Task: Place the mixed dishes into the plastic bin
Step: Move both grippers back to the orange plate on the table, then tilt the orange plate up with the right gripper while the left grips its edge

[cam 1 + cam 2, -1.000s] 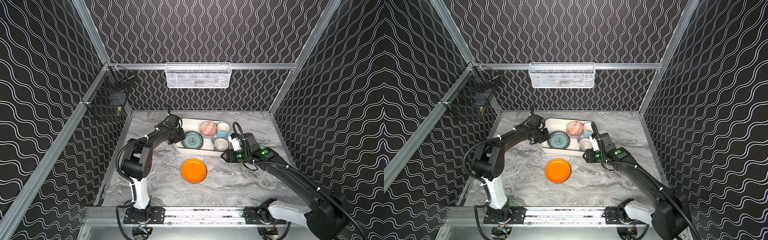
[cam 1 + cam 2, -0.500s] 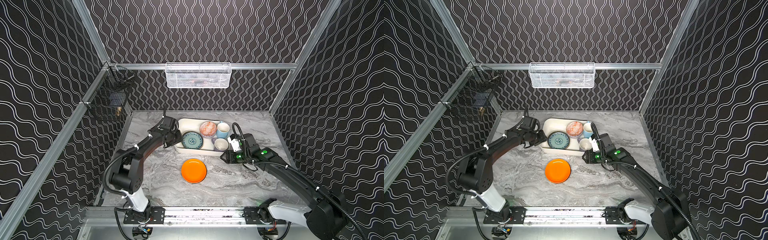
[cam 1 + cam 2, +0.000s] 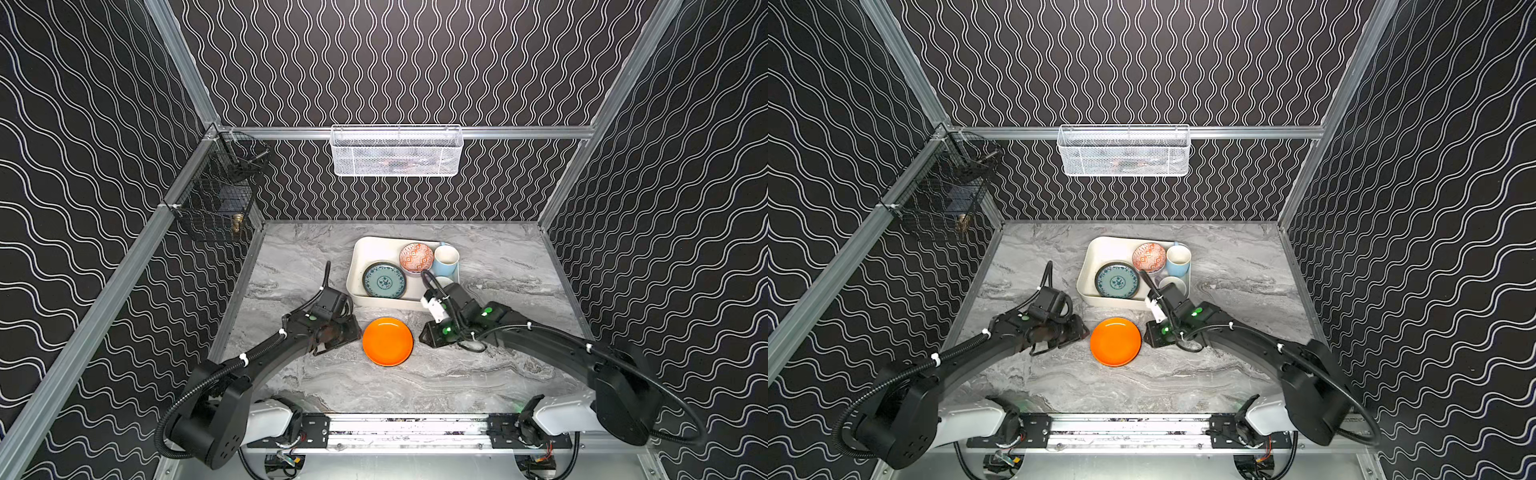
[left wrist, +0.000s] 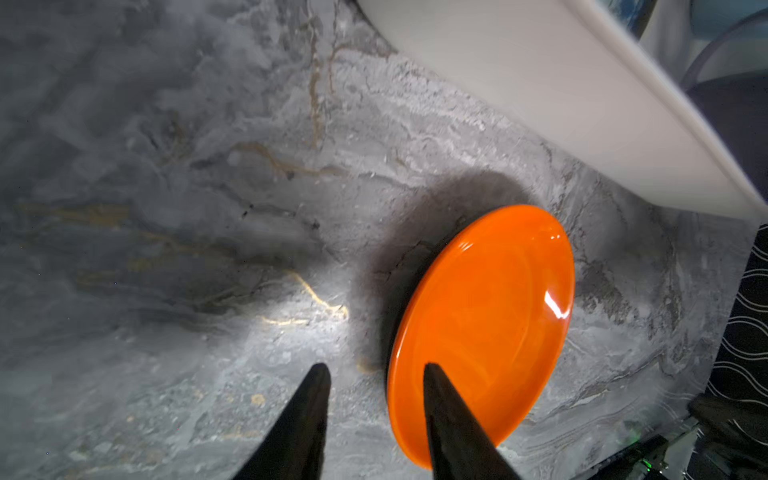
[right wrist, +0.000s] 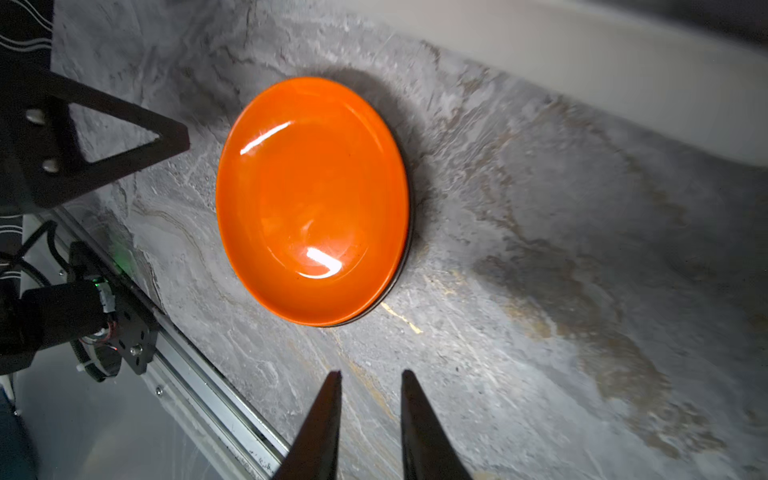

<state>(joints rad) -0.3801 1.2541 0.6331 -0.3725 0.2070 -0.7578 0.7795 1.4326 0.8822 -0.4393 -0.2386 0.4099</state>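
Crockery not yet binned is lying nearest the arm bases: the orange plate [image 3: 387, 341] is sitting flat on the marble table [image 3: 498, 374], just short of the plastic bin [image 3: 374, 249] and outside it. A dark rim [image 5: 410, 237] is showing beneath it in the right wrist view, so it is probably resting on a black plate. The left gripper [image 4: 375, 368] is coming in low from one side with its claw apart, one finger [image 4: 449, 415] reaching over the plate's edge and the other staying outside it. That is likely a setup for pinching the rim, since a flat plate is offering no other hold. The right gripper [image 5: 372, 374] is moving in opposite, just clear of the plate, its claw only narrowly apart and gripping nothing. Beyond them the bin is holding a teal plate [image 3: 384, 280] lying flat, an orange-white bowl [image 3: 416, 257], a light-blue mug [image 3: 446, 260] standing upright and a pale mug [image 3: 1173, 284] half hidden behind the right arm, with the far-left corner looking free. Farthest back, a white mesh basket [image 3: 397, 156] and a black wire basket [image 3: 216, 208] are hanging on the walls, their contents too blurred to name.
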